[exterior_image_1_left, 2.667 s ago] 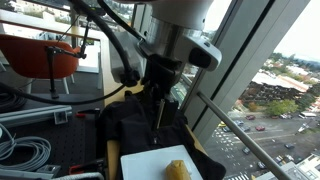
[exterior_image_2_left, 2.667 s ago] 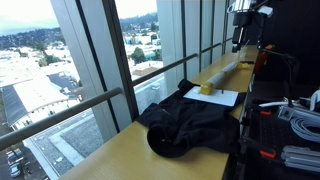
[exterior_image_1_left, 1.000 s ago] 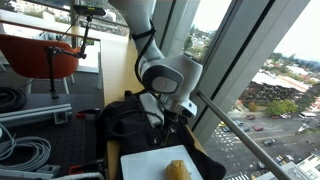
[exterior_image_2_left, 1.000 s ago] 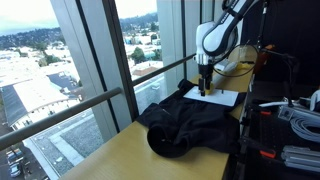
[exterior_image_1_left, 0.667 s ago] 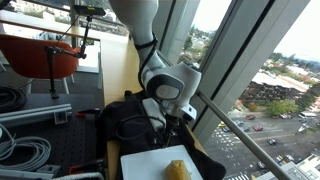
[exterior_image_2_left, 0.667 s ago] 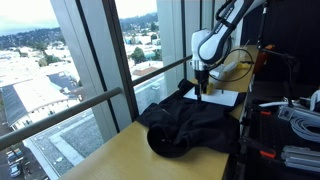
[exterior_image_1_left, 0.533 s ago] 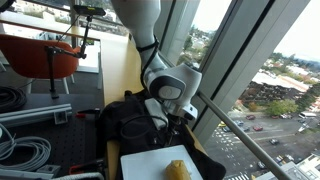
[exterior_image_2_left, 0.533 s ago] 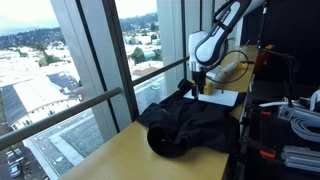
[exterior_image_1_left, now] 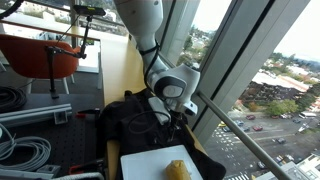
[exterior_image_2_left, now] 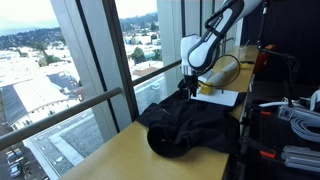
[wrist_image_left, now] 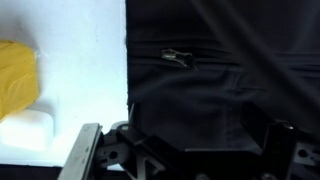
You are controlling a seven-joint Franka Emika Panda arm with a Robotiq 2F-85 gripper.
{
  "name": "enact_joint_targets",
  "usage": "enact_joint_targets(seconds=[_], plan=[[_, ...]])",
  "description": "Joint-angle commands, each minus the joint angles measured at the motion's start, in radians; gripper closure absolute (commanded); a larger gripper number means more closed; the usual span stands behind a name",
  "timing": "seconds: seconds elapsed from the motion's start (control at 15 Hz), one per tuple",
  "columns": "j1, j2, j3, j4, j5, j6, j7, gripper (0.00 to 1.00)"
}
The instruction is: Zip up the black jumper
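Note:
The black jumper (exterior_image_1_left: 135, 118) lies rumpled on the wooden table beside the window; it also shows in the other exterior view (exterior_image_2_left: 190, 125). In the wrist view it fills most of the picture (wrist_image_left: 220, 90), and a small metal zip pull (wrist_image_left: 178, 57) lies on it near the white board's edge. My gripper (exterior_image_1_left: 180, 117) hangs low over the jumper's end next to the white board (exterior_image_1_left: 155, 162); it shows in both exterior views (exterior_image_2_left: 188, 90). In the wrist view the gripper (wrist_image_left: 185, 140) is open, with dark fabric between its jaws and nothing held.
The white board (exterior_image_2_left: 220, 97) carries a yellow object (exterior_image_1_left: 178, 170), seen in the wrist view (wrist_image_left: 15, 70) beside a white block (wrist_image_left: 25, 130). Grey coiled cables (exterior_image_1_left: 25, 150) lie on one side. A window rail (exterior_image_1_left: 240, 130) runs close by the arm.
The arm has come down from high above the board and has moved along to the jumper's end near the window, getting lower over the fabric. The jumper has not moved.

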Motion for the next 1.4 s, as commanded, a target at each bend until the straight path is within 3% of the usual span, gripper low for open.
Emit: enact_joint_targets(seconds=[0.0, 0.27, 0.73, 0.8, 1.33], plan=[[0.05, -0.042, -0.02, -0.024, -0.048, 0.001, 0.095, 0.0], [0.097, -0.176, -0.049, -0.138, -0.109, -0.004, 0.191, 0.0], [0.034, -0.296, -0.042, -0.33, -0.104, -0.02, 0.159, 0.0], [0.045, -0.25, -0.035, -0.27, -0.108, -0.012, 0.179, 0.0], [0.022, -0.265, -0.031, -0.327, -0.107, 0.012, 0.15, 0.0]])
